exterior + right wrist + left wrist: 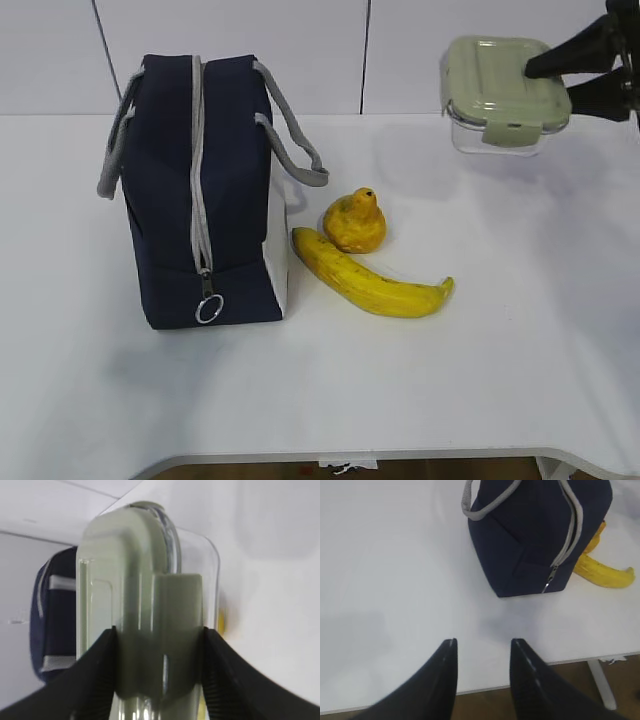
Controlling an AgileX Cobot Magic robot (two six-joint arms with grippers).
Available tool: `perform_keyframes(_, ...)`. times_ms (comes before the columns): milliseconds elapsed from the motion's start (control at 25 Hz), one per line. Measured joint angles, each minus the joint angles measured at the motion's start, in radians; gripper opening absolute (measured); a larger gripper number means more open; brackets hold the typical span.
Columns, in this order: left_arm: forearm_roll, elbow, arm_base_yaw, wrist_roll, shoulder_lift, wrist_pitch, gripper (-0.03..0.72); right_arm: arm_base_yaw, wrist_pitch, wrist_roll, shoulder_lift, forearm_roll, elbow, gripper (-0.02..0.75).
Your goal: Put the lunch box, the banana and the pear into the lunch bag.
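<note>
Exterior view, right claw pinching lunch box aloft, left claw spread, pear touching banana beside unzipped lunch bag.

The left gripper hangs over bare white table, fingers apart, nothing between them. Beyond stands the navy bag, zipper open, with the banana just behind its far side.

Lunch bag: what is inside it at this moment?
Its inside cannot be seen, though the lunch bag stands with the zipper open. The pear and banana lie beside it on the table; the right gripper holds the lunch box aloft.
</note>
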State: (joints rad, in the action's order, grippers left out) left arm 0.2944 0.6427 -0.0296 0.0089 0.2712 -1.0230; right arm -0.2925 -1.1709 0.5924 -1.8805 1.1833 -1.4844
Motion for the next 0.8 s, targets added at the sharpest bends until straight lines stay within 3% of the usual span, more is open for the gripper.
perform_keyframes(40, 0.000, 0.000, 0.000, 0.000, 0.000, 0.000, 0.314, 0.018, -0.002, -0.003, 0.012, 0.001, 0.000, 0.368)
perform_keyframes(80, 0.040, 0.031, 0.000, 0.000, 0.085, 0.030, 0.379, 0.035, -0.004, -0.004, 0.020, 0.002, 0.000, 0.368)
perform_keyframes(200, 0.093, 0.098, 0.000, 0.000, 0.220, 0.067, 0.438, 0.092, -0.011, -0.009, 0.039, 0.005, 0.000, 0.367)
perform_keyframes(280, 0.093, 0.098, 0.000, 0.000, 0.220, 0.067, 0.438, 0.139, -0.011, -0.010, 0.043, 0.003, 0.000, 0.368)
perform_keyframes(320, 0.136, 0.173, 0.000, 0.027, 0.389, 0.073, 0.450, 0.163, -0.011, -0.010, 0.046, 0.011, 0.000, 0.368)
perform_keyframes(520, 0.193, 0.275, 0.000, 0.114, 0.645, 0.073, 0.452, 0.264, -0.015, -0.012, 0.046, 0.108, 0.000, 0.367)
perform_keyframes(800, 0.417, 0.431, 0.000, 0.303, 0.938, 0.071, 0.454, 0.343, -0.015, -0.006, 0.046, 0.177, 0.000, 0.367)
